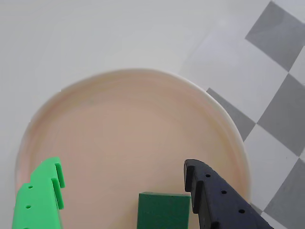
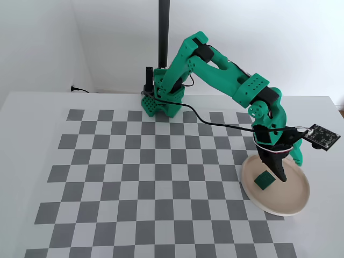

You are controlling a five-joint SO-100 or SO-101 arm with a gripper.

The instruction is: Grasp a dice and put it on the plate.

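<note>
The dark green dice [image 1: 163,210] lies on the beige-pink plate [image 1: 128,119], at the bottom of the wrist view. My gripper [image 1: 123,167] is open above the plate. The dice sits close against the black finger [image 1: 209,195], with a wide gap to the bright green finger [image 1: 40,200]. In the fixed view the dice [image 2: 264,180] rests on the left part of the plate [image 2: 282,203], and the gripper [image 2: 290,171] hangs just to its right with the black fingertip beside the cube.
The plate sits at the right edge of the grey-and-white checkered mat [image 2: 161,177], partly on the plain white table [image 2: 322,226]. The arm's base [image 2: 161,105] stands at the mat's far edge, with a dark pole behind it.
</note>
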